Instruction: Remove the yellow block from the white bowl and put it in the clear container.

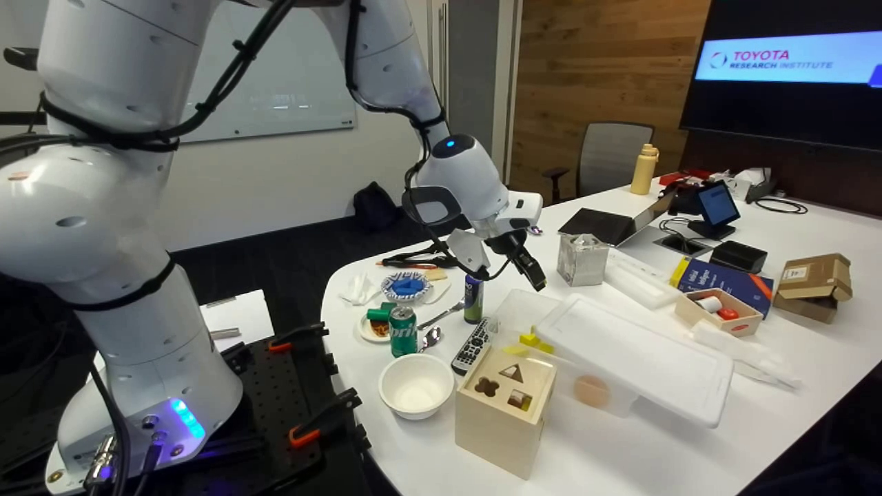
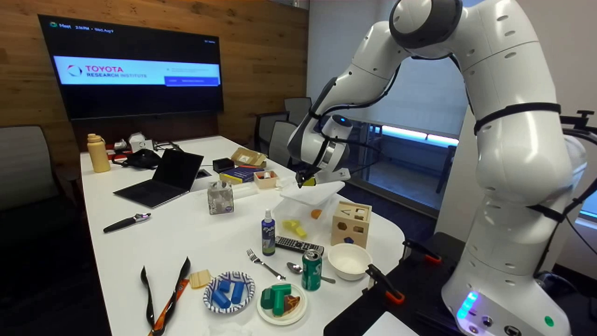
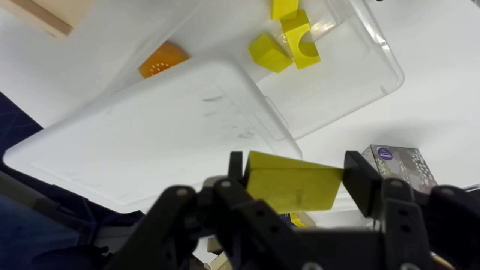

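Note:
My gripper (image 3: 293, 168) is shut on a yellow block (image 3: 292, 189) and holds it in the air. The gripper also shows in both exterior views (image 1: 536, 275) (image 2: 303, 179), with the held block (image 2: 309, 182) showing at its tip in an exterior view. The clear container (image 3: 337, 95) stands on the table below, with several other yellow pieces (image 3: 270, 54) and an orange piece (image 3: 165, 60) in it. A white lid (image 3: 150, 138) lies tilted across part of the container, below the jaws. The white bowl (image 1: 415, 393) is empty in both exterior views (image 2: 350, 261).
A wooden shape box (image 1: 503, 406) stands between bowl and container. A remote (image 1: 472, 344), spray bottle (image 1: 473, 300) and green can (image 1: 404, 332) are close by. A tissue box (image 3: 401, 167) stands beside the container. A laptop (image 2: 163, 179) and small wooden tray (image 1: 716, 313) are farther off.

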`<action>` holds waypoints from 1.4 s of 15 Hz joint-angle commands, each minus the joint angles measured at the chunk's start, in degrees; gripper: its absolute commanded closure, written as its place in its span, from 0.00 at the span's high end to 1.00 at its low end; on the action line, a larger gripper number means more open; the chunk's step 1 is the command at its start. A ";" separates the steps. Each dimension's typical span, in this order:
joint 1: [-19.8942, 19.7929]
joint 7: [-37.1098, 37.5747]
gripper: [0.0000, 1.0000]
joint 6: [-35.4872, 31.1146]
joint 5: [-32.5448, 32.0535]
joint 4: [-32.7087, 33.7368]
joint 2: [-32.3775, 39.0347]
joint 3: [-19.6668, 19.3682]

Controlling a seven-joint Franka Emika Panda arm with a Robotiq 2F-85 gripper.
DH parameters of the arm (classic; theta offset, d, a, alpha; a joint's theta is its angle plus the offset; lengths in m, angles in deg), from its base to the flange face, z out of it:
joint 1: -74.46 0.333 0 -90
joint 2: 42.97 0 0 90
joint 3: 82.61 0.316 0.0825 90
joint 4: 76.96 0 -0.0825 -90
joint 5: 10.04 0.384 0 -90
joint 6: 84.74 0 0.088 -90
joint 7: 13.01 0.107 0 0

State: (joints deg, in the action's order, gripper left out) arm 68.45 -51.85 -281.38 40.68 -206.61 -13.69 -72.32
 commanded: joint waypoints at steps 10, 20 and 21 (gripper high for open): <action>-11.01 0.37 0.92 1.70 -5.97 8.06 13.56 8.79; -14.92 -0.27 1.00 1.05 -5.65 4.96 10.12 13.78; -15.53 -0.35 1.00 0.78 -5.42 3.88 8.72 14.79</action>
State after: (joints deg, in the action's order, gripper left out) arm 55.14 -52.05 -281.14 35.41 -198.48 0.36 -60.33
